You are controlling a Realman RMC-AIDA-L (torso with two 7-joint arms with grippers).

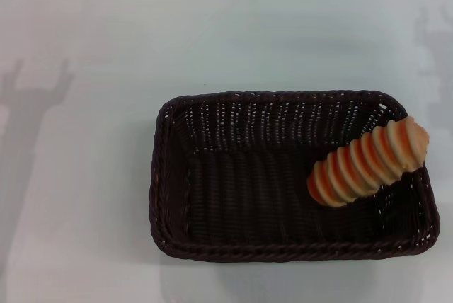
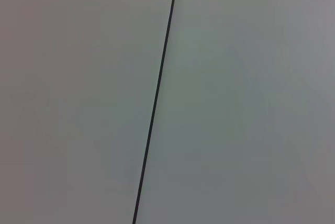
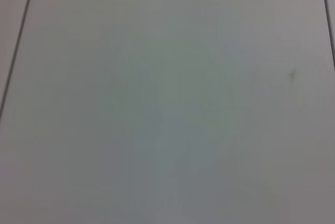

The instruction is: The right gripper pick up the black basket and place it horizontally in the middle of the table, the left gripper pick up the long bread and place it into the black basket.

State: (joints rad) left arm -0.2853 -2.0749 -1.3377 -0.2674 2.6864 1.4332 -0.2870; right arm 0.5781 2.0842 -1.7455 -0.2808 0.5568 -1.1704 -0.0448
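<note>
You were looking at what I judge to be the end of the job: both placing steps appeared done. The black basket (image 1: 283,175) lay with its long side across the bench (image 1: 85,140), a little toward four o'clock from the middle of the head view, and the long bread (image 1: 368,161) sat inside it. The loaf was in the three o'clock end of the basket, slanted, its lower end on the woven floor and its upper end propped against the rim at about two o'clock, slightly overhanging. Nothing else was in the basket.

Both wrist cameras faced only plain pale panels with thin dark seams, and the left hand was open and the right hand part open. Faint arm shadows fell on the bench at nine and two o'clock.

If anything remained, it was a check that the loaf would not roll off the rim.
</note>
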